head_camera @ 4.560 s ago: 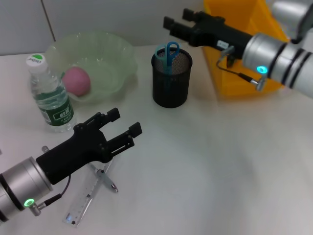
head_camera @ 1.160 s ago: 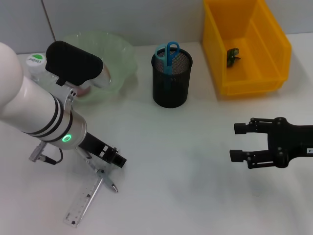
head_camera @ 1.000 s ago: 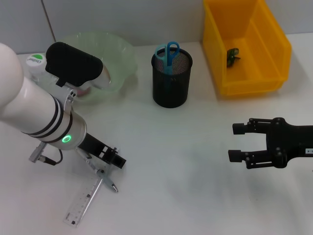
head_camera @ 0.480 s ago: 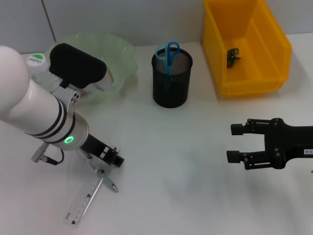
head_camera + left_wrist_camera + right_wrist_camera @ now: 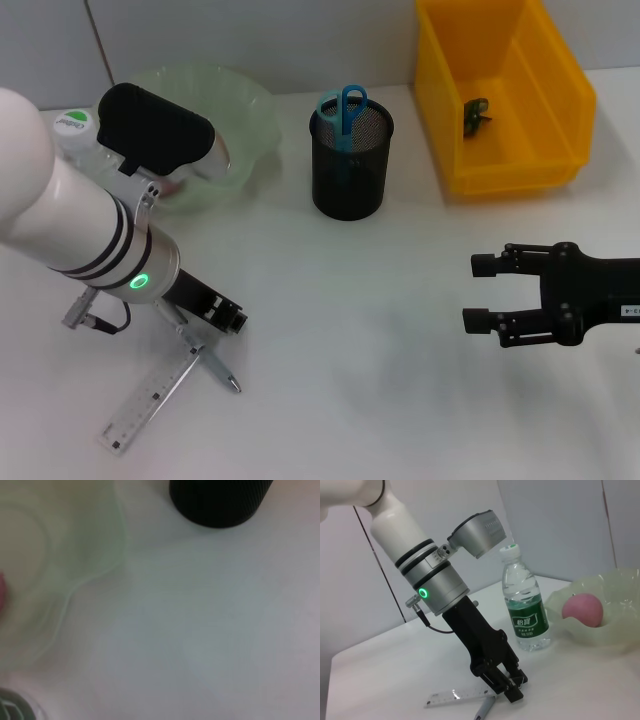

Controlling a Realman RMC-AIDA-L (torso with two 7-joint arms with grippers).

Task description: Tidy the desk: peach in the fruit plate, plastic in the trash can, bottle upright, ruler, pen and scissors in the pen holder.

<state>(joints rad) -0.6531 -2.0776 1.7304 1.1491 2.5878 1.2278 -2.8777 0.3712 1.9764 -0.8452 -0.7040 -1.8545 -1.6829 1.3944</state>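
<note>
White tabletop [image 5: 350, 300]: peach [image 5: 582, 609] in plate, scissors [image 5: 345, 105] in holder, bottle [image 5: 527, 615] upright. Ruler [image 5: 150, 398] and pen [image 5: 215, 367] remain near left, under left tool [image 5: 228, 318], grip unclear. Right tool [image 5: 482, 292] hovers open.

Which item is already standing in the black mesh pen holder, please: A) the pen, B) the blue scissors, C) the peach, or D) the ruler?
B: the blue scissors stand handles-up in the pen holder, while the ruler and pen lie on the table.

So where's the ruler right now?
In the head view, the ruler lies on the table's near left side, beside the pen, just below the left gripper.
</note>
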